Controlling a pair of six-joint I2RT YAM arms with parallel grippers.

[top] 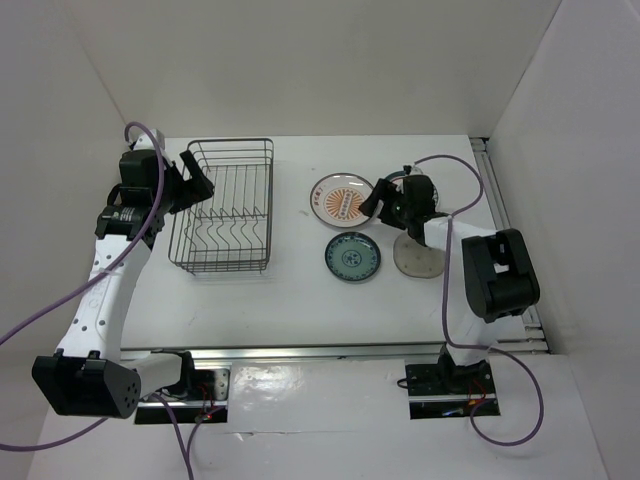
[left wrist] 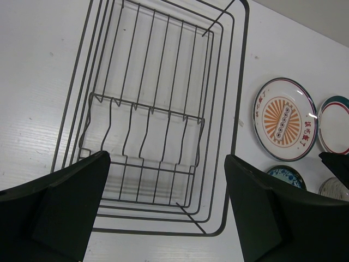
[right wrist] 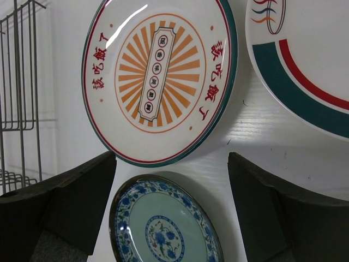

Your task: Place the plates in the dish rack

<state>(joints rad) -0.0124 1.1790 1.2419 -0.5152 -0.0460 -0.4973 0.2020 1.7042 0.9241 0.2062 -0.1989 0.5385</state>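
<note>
The dark wire dish rack stands at the back left with nothing in it; it fills the left wrist view. The white plate with the orange centre lies flat right of it. The blue-green plate lies nearer, and the grey-beige translucent plate lies to its right. My left gripper is open and empty above the rack's left rim. My right gripper is open and empty, low over the table at the orange plate's right edge.
A fourth plate, white with a teal and red band, lies behind the right gripper, right of the orange plate. White walls close in the table on three sides. A metal rail runs along the right edge.
</note>
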